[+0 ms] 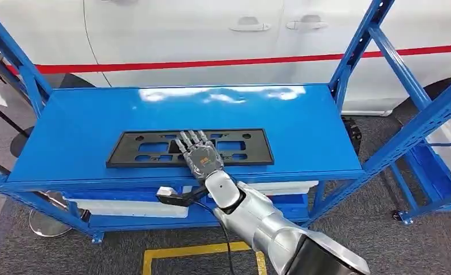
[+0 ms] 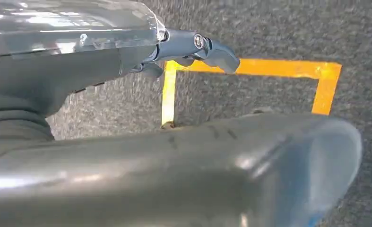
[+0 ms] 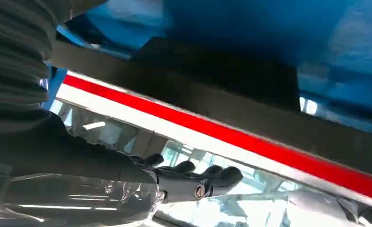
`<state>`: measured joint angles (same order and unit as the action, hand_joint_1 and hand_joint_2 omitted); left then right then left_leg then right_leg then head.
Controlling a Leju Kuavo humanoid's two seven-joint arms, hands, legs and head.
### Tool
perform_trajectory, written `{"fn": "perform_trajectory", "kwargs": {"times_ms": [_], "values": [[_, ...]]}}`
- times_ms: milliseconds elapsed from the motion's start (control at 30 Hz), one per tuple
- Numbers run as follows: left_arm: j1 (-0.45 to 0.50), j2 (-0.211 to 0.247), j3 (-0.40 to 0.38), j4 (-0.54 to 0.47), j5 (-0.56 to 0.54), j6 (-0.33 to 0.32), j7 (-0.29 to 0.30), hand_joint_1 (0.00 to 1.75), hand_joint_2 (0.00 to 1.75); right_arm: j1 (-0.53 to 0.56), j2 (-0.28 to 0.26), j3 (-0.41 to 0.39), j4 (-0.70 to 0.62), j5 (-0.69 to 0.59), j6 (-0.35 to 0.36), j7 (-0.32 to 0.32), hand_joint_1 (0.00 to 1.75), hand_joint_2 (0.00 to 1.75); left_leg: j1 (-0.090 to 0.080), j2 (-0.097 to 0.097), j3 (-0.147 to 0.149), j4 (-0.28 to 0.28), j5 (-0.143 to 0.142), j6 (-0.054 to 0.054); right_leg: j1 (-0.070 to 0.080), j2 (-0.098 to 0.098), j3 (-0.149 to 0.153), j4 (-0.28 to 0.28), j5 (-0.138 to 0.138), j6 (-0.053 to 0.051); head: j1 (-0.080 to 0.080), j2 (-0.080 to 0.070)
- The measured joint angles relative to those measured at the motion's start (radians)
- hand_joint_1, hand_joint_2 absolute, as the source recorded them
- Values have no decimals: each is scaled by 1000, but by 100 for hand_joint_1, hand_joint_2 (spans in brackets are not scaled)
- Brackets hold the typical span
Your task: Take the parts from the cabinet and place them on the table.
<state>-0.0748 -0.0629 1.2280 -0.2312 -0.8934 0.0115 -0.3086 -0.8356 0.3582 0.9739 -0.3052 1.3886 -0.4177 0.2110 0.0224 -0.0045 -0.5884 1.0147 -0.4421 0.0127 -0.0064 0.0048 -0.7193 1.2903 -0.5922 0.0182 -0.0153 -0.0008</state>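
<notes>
The black part (image 1: pixel 189 148), a long flat plate with cut-out windows, is lying lengthwise on the top shelf (image 1: pixel 303 123) of the blue cabinet (image 1: pixel 406 132), toward its front edge, where a reach from the front can be getting at it. The right robot hand (image 1: pixel 199 154) is hovering palm-down over the plate's middle, fingers (image 1: pixel 191 137) stretched forward and slightly spread, not curled round anything; I am guessing it will be pressing flat to drag the thin plate toward the edge, since nothing is giving the fingers a lip to hook. The left robot hand (image 2: pixel 193 49) is hanging low over grey carpet (image 2: pixel 278 33) and a yellow floor marking (image 2: pixel 269 68), fingers loosely curled and holding nothing. Behind the cabinet a white car (image 1: pixel 211 34) with a red stripe is standing.
</notes>
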Motion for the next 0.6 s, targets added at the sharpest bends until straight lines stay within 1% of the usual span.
{"fn": "perform_trajectory", "kwargs": {"times_ms": [33,67,100,133,167,200,233,267,300,333,367,400,433,467,500,533,567,600], "values": [[0,0,0,0,-1,0,0,0,0,-1,0,0,3,2,7,3,0,175,-1,0,0,0,0,0,0,0,-21,38,-2,0,0,0],[0,1,0,0,-1,0,0,0,0,-1,-1,0,6,2,15,9,0,175,-1,0,2,0,-1,1,0,0,-18,27,20,-2,0,0],[0,1,0,0,-3,-1,-2,0,0,-1,-1,0,9,3,23,16,0,175,-2,-1,4,0,-2,0,0,0,7,-29,60,-6,0,0],[1,1,0,0,-5,-2,-3,0,0,-3,-2,0,11,4,31,22,0,175,-3,-2,7,0,-3,0,1,0,48,-112,106,-12,0,0],[1,1,0,0,-6,-3,-4,0,0,-7,-3,0,13,5,40,28,0,175,-4,-3,11,0,-4,-1,4,0,97,-207,148,-21,0,0],[0,0,0,0,-6,-3,-5,0,0,-10,-4,0,14,5,49,35,0,175,-3,-3,11,-1,-5,-3,10,0,123,-261,143,-31,0,0],[-1,0,0,1,-7,-5,-6,0,0,-13,-5,0,17,5,55,38,7,175,-10,-4,8,3,-7,-9,14,-1,125,-274,145,-31,-1,0],[0,0,0,1,-7,-5,-7,0,0,-14,-7,0,19,5,61,41,94,175,-5,-3,8,-1,-5,-16,16,1,123,-272,146,-31,0,0],[1,0,0,1,-7,-5,-8,0,0,-15,-11,0,21,5,66,48,143,175,-3,-2,11,-4,-5,-22,18,3,123,-272,146,-32,0,0],[1,0,0,1,-7,-5,-8,0,0,-17,-14,0,22,4,74,55,141,175,-6,-2,15,-8,-3,-28,15,3,127,-279,149,-38,0,0],[0,2,0,1,-7,-5,-9,0,0,-17,-16,0,22,3,79,56,143,175,-5,-1,12,-2,-12,-32,3,1,135,-293,158,-43,-1,0],[0,3,0,1,-7,-5,-11,0,0,-18,-19,-1,26,2,82,59,143,175,-5,-1,4,26,-35,-34,3,0,138,-297,159,-49,-1,0],[0,3,0,1,-8,-5,-12,0,0,-17,-21,-2,28,1,81,60,140,175,-4,-1,-21,82,-71,-36,3,0,137,-297,159,-52,-2,0],[0,3,0,1,-8,-5,-14,0,0,-14,-24,-3,30,2,79,62,140,175,-2,-1,-58,165,-113,-39,4,-1,136,-297,159,-53,-2,0],[1,3,0,1,-8,-5,-15,0,0,-11,-27,-6,32,2,77,64,141,175,-2,-1,-97,248,-147,-43,5,-2,133,-296,159,-53,-2,0],[1,4,0,1,-8,-5,-16,0,0,-7,-31,-8,35,3,74,65,141,175,-2,-1,-124,303,-158,-46,5,-2,132,-294,159,-53,-2,0],[1,5,0,1,-8,-5,-18,0,0,-6,-33,-11,36,7,67,66,141,175,-1,-1,-124,302,-143,-48,5,-2,132,-293,159,-53,-2,0],[1,7,0,1,-9,-5,-18,0,0,-7,-34,-14,36,11,60,67,145,175,0,0,-103,256,-109,-48,4,-1,132,-291,158,-51,-2,0]]}}
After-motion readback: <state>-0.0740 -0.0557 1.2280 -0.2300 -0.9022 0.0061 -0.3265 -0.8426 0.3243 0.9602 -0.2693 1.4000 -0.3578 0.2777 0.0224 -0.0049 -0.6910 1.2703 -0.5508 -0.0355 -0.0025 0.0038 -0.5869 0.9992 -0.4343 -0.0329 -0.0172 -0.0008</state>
